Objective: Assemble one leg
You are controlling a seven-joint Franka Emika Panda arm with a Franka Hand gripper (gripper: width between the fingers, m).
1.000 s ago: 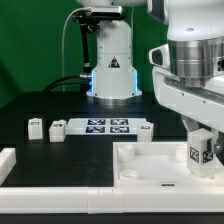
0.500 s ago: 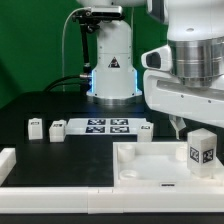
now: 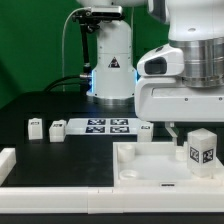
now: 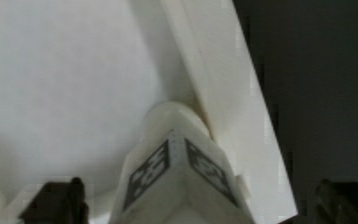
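The leg (image 3: 203, 148) looks like matt white plastic, its tag printed in flat black and white. The tabletop (image 3: 150, 166) is smooth white plastic. The table (image 3: 60, 152) is matt black. The arm's shell (image 3: 185, 95) is glossy white.

The room light is bright and even, seemingly from above. The white tabletop (image 3: 150, 165) at five o'clock in the exterior view nearly bleaches out, and its rim edges are hard to trace. The black table (image 3: 40, 100) soaks up the light and gives back no glare. A bluish glow rings the robot base (image 3: 112, 70) at twelve o'clock. The arm (image 3: 190, 80) at three o'clock sits close to the lens and looks soft, with a pale grey shadow beneath it. In the wrist view the leg (image 4: 176, 155) is badly out of focus — its tag smeared, the whole picture grainy.
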